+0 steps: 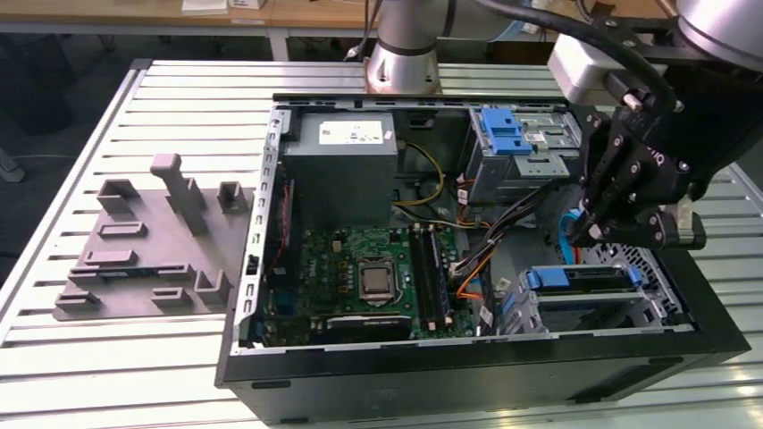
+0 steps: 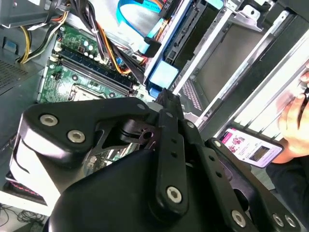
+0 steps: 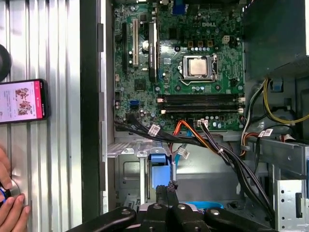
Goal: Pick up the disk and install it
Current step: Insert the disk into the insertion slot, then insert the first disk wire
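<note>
One gripper hangs over the open computer case, towards the exterior view's right. We see its black fingers pressed together with nothing between them in the first wrist view.

The disk stands on edge in the drive cage at the near corner of the case on the exterior view's right. Its blue frame faces the motherboard. The gripper's tip sits just above and beside that blue edge. In both wrist views the fingertips end right next to the blue frame; we cannot tell whether they touch it.

Several black and orange cables run between the motherboard and the cage. A light blue ribbon cable lies close by.

A grey power supply box with a white sticker sits at the far side of the case. A second bay with a blue latch stands beside it, further to the exterior view's right. The processor socket sits in the middle of the green board.

The case rests on a slatted metal table. A grey fixture plate with upright blocks lies on the table at the exterior view's left.

In both wrist views a phone with a lit pink screen lies on the table outside the case. A person's hand is near it.
</note>
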### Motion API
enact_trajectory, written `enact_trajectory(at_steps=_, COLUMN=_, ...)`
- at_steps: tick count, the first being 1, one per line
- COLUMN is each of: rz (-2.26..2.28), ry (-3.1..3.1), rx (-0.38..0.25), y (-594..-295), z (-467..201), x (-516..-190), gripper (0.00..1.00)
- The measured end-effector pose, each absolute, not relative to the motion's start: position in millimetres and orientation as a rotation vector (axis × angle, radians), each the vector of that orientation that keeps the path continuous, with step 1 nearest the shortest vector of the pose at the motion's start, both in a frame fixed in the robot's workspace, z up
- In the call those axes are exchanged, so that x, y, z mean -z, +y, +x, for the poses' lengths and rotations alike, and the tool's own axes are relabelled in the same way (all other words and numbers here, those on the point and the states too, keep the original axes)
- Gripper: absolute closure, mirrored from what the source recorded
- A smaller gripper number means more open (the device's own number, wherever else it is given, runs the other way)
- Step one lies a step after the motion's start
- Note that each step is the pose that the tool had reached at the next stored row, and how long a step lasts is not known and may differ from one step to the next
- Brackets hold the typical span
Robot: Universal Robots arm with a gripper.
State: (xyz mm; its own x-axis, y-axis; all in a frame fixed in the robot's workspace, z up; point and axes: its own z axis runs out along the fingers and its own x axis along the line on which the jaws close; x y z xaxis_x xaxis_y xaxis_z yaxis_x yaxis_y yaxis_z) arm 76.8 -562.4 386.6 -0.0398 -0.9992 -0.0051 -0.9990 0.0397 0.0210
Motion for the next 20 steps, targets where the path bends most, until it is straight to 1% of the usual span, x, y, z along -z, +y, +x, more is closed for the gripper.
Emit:
enact_trajectory(at_steps=4, rz=2.17, ry=-2.258, rx=0.029, y=-562.3, z=76.7, x=-380.1, gripper=0.89)
enact_trajectory(at_steps=20, rz=2.17, ry=-2.258, rx=0.03, y=-562.3, z=80.8, x=-379.5, gripper=0.89)
